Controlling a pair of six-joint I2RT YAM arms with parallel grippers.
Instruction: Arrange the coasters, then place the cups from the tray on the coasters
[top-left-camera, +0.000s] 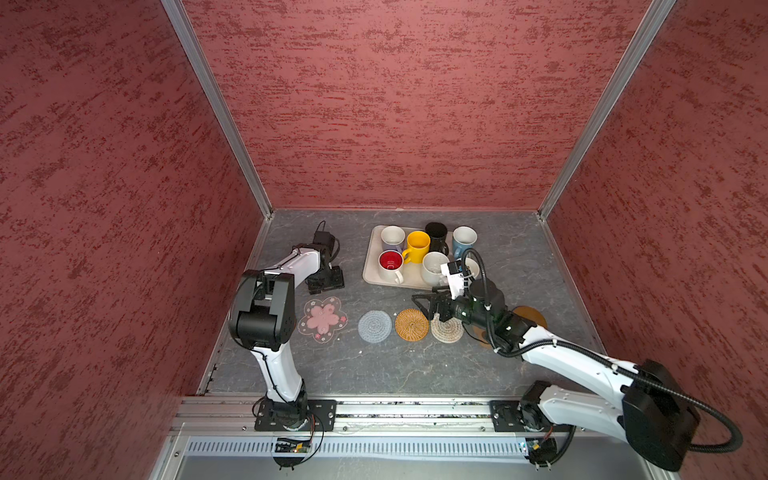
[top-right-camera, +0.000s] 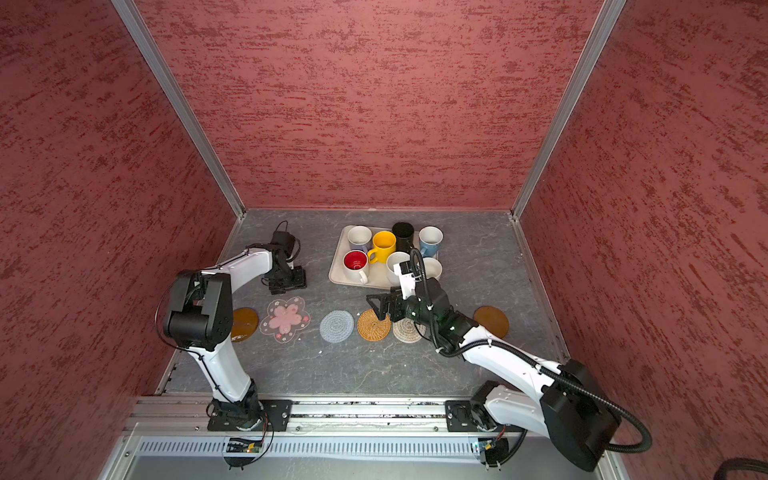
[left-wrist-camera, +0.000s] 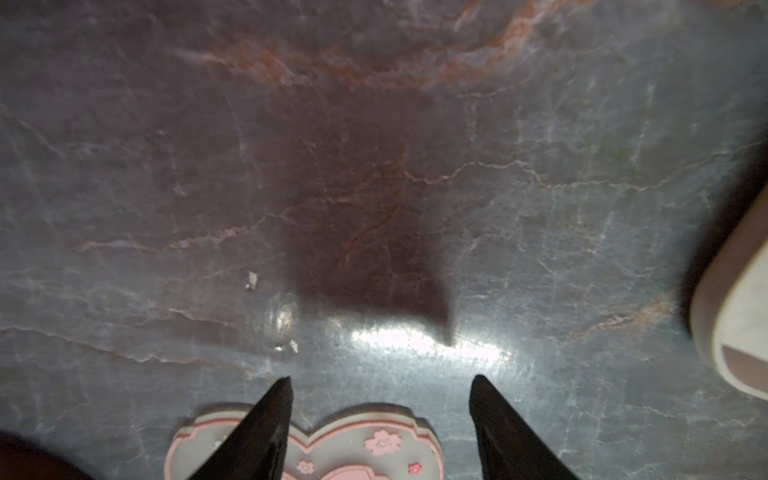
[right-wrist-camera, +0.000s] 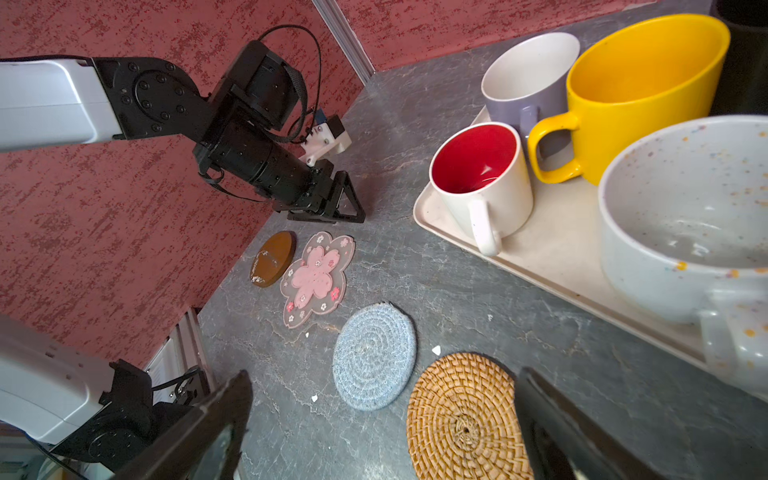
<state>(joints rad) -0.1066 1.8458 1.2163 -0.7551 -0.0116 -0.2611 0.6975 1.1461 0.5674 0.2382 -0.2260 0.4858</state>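
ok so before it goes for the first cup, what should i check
1. right gripper open, empty: ok
2. left gripper open, empty: ok
3. yellow cup and six others upright on the tray: ok
4. orange-tan coaster bare: ok
5. beige coaster free: not ok, right arm hangs over it
6. wooden disc apart from flower coaster: cannot tell, edges meet in view
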